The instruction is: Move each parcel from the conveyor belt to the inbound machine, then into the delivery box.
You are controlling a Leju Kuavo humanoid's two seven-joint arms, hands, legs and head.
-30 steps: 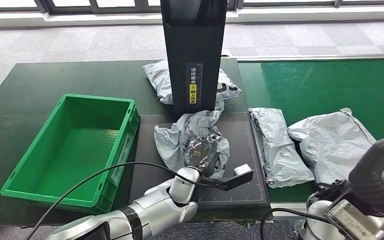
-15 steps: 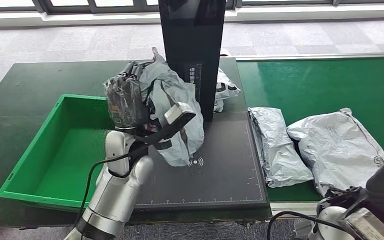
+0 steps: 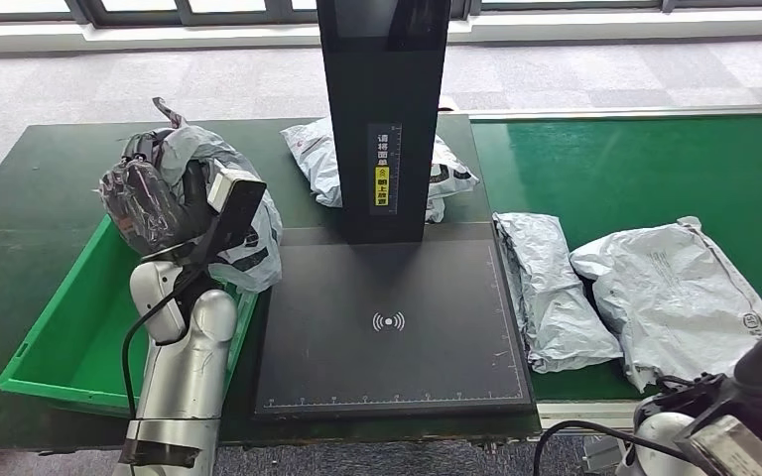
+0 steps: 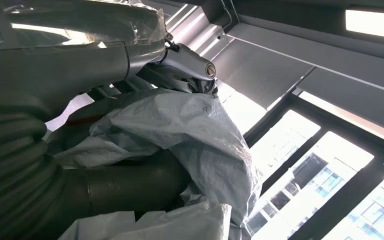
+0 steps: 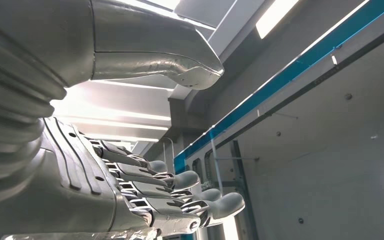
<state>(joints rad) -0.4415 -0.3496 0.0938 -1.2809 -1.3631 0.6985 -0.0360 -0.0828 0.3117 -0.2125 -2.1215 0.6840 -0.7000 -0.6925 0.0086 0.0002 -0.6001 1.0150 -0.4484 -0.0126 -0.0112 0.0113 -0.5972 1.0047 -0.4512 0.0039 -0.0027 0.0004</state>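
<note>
Left hand (image 3: 149, 203) has a crumpled grey parcel (image 3: 243, 238) clutched up over the green delivery box's (image 3: 64, 367) far end, ready to drop I'd say, right hand (image 5: 145, 200) empty with fingers straight, and two parcels (image 3: 554, 290) wait on the conveyor belt (image 3: 635, 169).

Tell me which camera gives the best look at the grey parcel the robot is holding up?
The head view: it shows the grey parcel whole, gripped by the left hand above the green box. The left wrist view shows crumpled folds of it close up; the right wrist view looks elsewhere.
</note>
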